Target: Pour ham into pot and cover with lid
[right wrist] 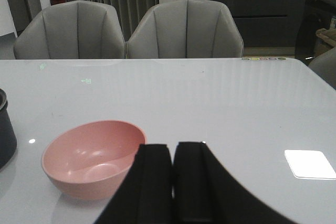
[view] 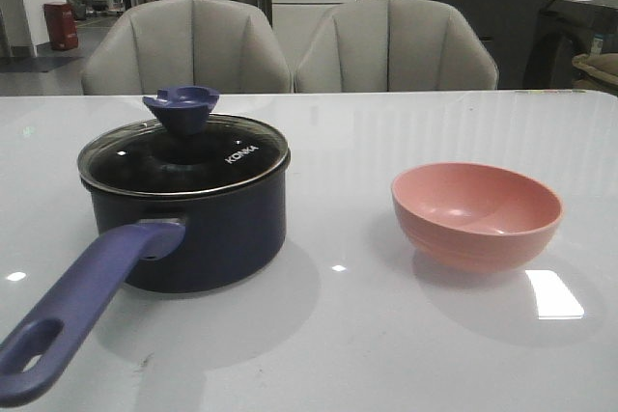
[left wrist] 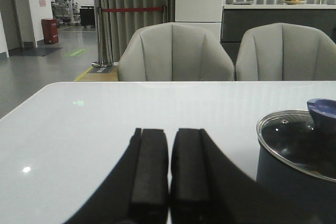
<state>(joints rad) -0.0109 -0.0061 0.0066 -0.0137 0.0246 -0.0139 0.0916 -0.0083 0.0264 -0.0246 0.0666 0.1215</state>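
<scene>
The dark navy pot (view: 208,229) stands on the left of the white table, its long purple-blue handle (view: 77,306) pointing toward the near left corner. The glass lid (view: 183,156) with "KONKA" lettering and a purple-blue knob (view: 182,108) sits on the pot. No ham is in view; the inside of the pink bowl (view: 476,214) shows bare. My left gripper (left wrist: 169,135) is shut and holds nothing, with the pot (left wrist: 289,182) off to one side of it. My right gripper (right wrist: 173,148) is shut and holds nothing, just beside the bowl (right wrist: 92,156). Neither gripper appears in the front view.
Two grey upholstered chairs (view: 188,45) (view: 396,45) stand behind the table's far edge. A bright light reflection (view: 553,293) lies on the table near the bowl. A dark counter (view: 579,41) is at the back right.
</scene>
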